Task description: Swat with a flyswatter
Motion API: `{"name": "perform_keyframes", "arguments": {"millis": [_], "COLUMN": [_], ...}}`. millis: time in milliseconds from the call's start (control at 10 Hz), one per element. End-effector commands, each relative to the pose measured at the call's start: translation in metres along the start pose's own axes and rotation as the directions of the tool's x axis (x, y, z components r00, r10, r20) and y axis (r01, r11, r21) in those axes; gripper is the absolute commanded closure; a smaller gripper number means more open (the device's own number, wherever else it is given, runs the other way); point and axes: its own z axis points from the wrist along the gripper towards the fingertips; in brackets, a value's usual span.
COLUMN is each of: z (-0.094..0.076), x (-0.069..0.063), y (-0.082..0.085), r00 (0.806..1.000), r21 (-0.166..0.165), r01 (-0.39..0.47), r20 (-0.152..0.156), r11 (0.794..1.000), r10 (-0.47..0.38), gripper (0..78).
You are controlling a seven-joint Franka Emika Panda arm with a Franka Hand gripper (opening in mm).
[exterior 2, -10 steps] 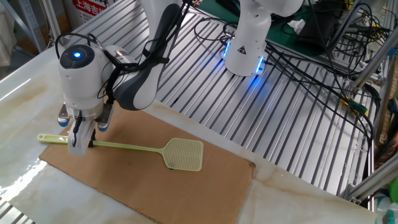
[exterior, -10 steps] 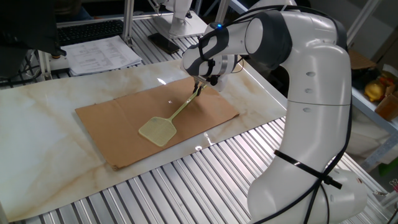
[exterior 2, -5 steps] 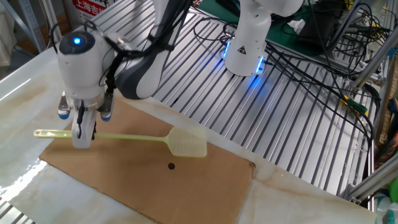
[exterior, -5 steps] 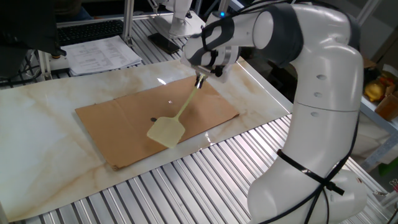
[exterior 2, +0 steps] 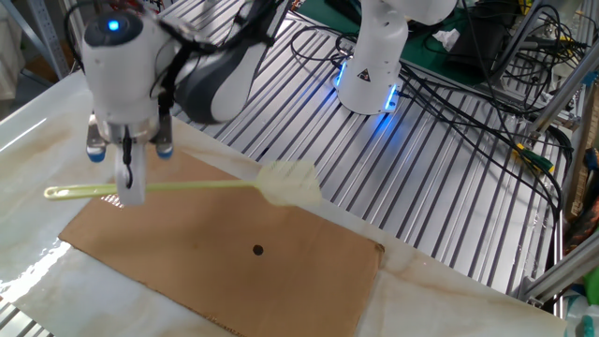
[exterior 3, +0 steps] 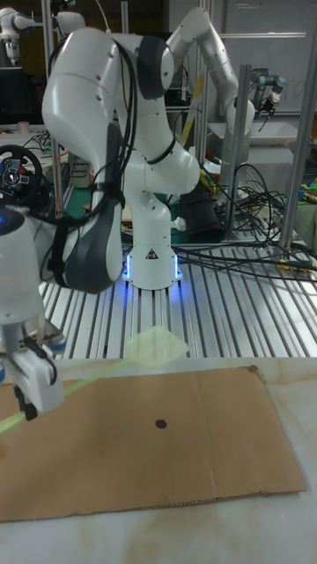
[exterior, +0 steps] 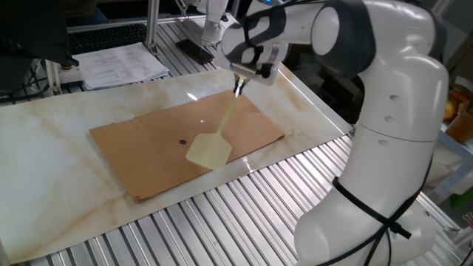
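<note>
Clamped on the thin handle, the two-finger gripper (exterior 2: 130, 183) holds the pale yellow-green plastic flyswatter (exterior 2: 192, 186) above the brown cardboard sheet (exterior 2: 187, 267). A small dark spot (exterior 2: 257, 249) lies uncovered below. Its blurred mesh head points toward 3 o'clock in the other fixed view.

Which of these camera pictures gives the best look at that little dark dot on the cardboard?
The other fixed view: the dark dot sits in the open on the cardboard sheet, with the raised flyswatter well off it. One fixed view shows it smaller, close beside the swatter's head. The tall fixed view shows it clearly too.
</note>
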Motion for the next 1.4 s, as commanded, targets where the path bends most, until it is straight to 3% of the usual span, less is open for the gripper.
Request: {"name": "perform_keyframes", "arguments": {"millis": [100,400,700,1400], "z": [-0.06,-0.06,-0.061,-0.048], "x": [0.009,0.007,-0.001,-0.031], "y": [0.008,0.009,0.014,0.014], "r00": [0.992,0.999,0.992,0.983], "r21": [0.0,0.012,0.019,0.017], "r01": [0.123,0.009,-0.118,-0.182], "r20": [-0.016,-0.033,-0.037,-0.033], "r11": [0.992,1.0,0.993,0.983], "r10": [-0.123,-0.008,0.119,0.183], "gripper": [76.4,76.4,76.4,76.4]}}
